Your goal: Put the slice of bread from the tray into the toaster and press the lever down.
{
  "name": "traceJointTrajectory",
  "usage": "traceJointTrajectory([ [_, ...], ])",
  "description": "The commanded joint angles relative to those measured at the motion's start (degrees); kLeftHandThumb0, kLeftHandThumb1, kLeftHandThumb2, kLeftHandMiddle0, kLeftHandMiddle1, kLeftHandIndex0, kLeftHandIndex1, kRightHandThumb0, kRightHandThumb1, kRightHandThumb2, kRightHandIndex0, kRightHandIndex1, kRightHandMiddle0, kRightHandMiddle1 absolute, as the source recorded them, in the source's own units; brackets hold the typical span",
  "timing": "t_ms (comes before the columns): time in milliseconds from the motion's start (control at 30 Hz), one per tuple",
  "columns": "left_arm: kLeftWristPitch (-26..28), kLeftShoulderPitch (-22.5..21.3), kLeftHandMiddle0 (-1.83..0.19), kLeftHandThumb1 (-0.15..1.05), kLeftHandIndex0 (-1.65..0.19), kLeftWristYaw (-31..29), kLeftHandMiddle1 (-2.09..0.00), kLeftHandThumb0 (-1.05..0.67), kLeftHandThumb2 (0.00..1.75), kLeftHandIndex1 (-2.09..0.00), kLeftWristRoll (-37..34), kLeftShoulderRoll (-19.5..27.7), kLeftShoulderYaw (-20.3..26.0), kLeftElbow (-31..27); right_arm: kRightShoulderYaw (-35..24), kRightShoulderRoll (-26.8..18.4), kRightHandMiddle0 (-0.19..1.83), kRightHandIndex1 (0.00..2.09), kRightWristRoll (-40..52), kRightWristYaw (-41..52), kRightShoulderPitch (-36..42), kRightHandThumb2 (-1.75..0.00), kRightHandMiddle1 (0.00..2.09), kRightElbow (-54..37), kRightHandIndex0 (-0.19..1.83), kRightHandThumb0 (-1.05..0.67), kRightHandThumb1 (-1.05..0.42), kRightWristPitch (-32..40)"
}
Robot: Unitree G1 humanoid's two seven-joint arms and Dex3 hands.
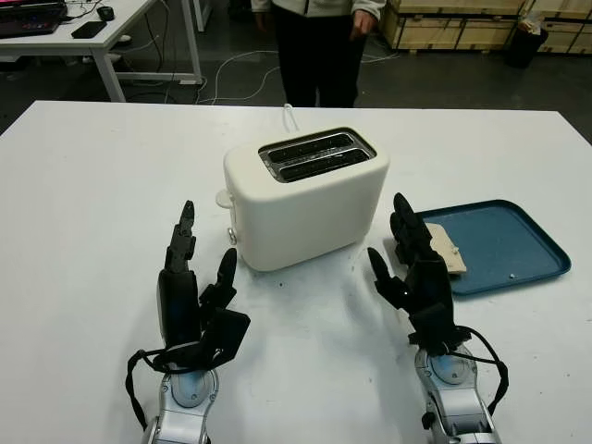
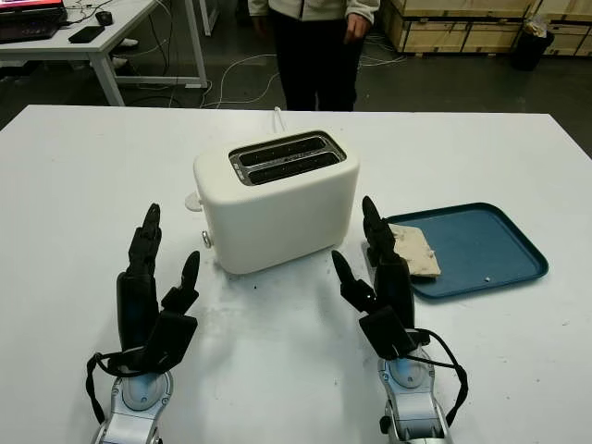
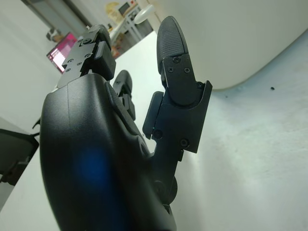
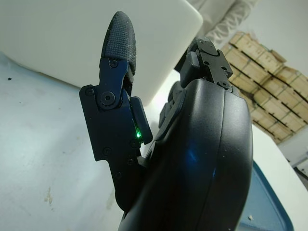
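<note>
A white table (image 1: 92, 185) carries a cream toaster (image 1: 310, 199) near its middle, turned at a slant so one corner points toward the near edge. Its two slots (image 1: 316, 154) on top are dark and hold nothing. A small lever knob (image 1: 223, 198) sticks out of the toaster's left end, and it sits high. A white cord (image 1: 289, 116) runs from behind the toaster toward the far edge of the table.

To the right of the toaster, close to the table's right edge, lies a blue tray (image 1: 513, 242). The slice of bread (image 1: 446, 248) lies flat on the tray's left end, near the rim on the toaster's side. It is pale with a browner crust, and part of it is hidden behind the right hand.

The left hand (image 1: 197, 287) is open and holds nothing. It stands near the near edge of the table, in front of the toaster's left end and apart from it, fingers pointing up and away. In the left wrist view its thumb (image 3: 174, 57) rises in front of the toaster's pale side.

The right hand (image 1: 416, 268) is also open and holds nothing. It stands in front of the toaster's right corner, between the toaster and the tray, with its fingers pointing up just in front of the bread. In the right wrist view a small green light (image 4: 137, 131) glows on the hand.

Past the far edge of the table a person (image 1: 316, 46) in dark trousers stands on the floor. Another white table (image 1: 102, 32) stands at the far left, and wooden crates (image 1: 462, 23) are stacked at the far right.
</note>
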Motion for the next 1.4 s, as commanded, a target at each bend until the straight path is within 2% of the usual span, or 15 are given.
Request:
traceJointTrajectory([
  [0,-0.07,0.91,-0.12,0.92,-0.18,0.29,-0.23,-0.58,0.59,0.0,0.04,-1.67,-0.59,-0.76,0.01,-0.34,0.12,0.01,0.19,0.04,0.86,-0.48,0.0,-1.12,0.09,-0.68,-0.92,0.82],
  [267,1.23,0.1,-0.13,0.92,-0.18,0.38,-0.21,-0.57,0.58,0.0,0.3,-1.67,-0.6,-0.96,0.28,-0.33,0.13,0.01,0.91,1.64,-0.62,-0.48,0.01,-0.59,0.11,-0.7,-0.92,3.68],
  [367,1.02,-0.1,-0.14,0.92,-0.18,0.54,-0.21,-0.57,0.59,0.0,0.24,-1.38,-0.35,-0.68,0.24,-0.79,0.15,0.01,1.7,2.95,-0.69,-0.44,0.01,0.08,0.12,-0.72,-0.92,1.2],
  [433,0.54,-0.33,-0.14,0.92,-0.18,0.77,-0.2,-0.56,0.59,0.0,0.09,-1.4,-0.26,-0.32,0.04,-1.65,0.19,0.02,2.72,4.3,0.05,-0.33,0.02,-0.58,0.17,-0.7,-0.92,-2.28],
  [500,0.14,-0.53,-0.14,0.92,-0.18,0.73,-0.19,-0.56,0.59,0.0,-0.11,-1.37,-0.29,-0.05,-0.82,-2.96,0.29,0.04,3.98,5.5,1.37,-0.14,0.03,-2.19,0.28,-0.64,-0.91,-8.2],
  [600,0.06,-0.89,-0.14,0.92,-0.18,0.68,-0.19,-0.57,0.58,0.0,-0.38,-1.39,-0.29,0.25,-3.62,-5.51,0.41,0.05,-1.47,2.19,2.25,-0.02,0.04,-3.39,0.39,-0.57,-0.85,-17.67],
  [767,-0.14,-1.77,-0.15,0.92,-0.16,-0.2,-0.18,-0.57,0.59,0.0,-1.05,-0.94,-0.32,0.76,-11.14,-9.73,0.46,0.03,-18.26,-8.65,3.59,0.0,0.03,-6.66,0.45,-0.57,-0.76,-22.63],
  [833,-0.31,-2.14,-0.16,0.92,-0.17,0.03,-0.17,-0.58,0.58,-0.01,-0.62,-0.77,-0.43,1.16,-12.48,-11.3,0.45,0.02,-21.95,-11.14,4.14,0.0,0.02,-6.62,0.42,-0.56,-0.72,-21.96],
  [1033,-0.88,-2.17,-0.15,0.92,-0.17,-0.19,-0.16,-0.57,0.58,0.0,-1.22,-0.9,-0.67,1.23,-12.7,-15.32,0.34,0.0,-28.42,-13.96,4.65,-0.01,0.0,-4.19,0.33,-0.62,-0.76,-17.11],
  [1367,-0.4,-2.05,-0.16,0.92,-0.17,0.29,-0.14,-0.57,0.58,0.0,-0.61,-1.31,-1.09,0.81,-6.56,-20.16,0.14,0.0,-38.11,-12.02,2.32,-0.01,0.0,-3.03,0.08,-0.77,-0.81,-3.37],
])
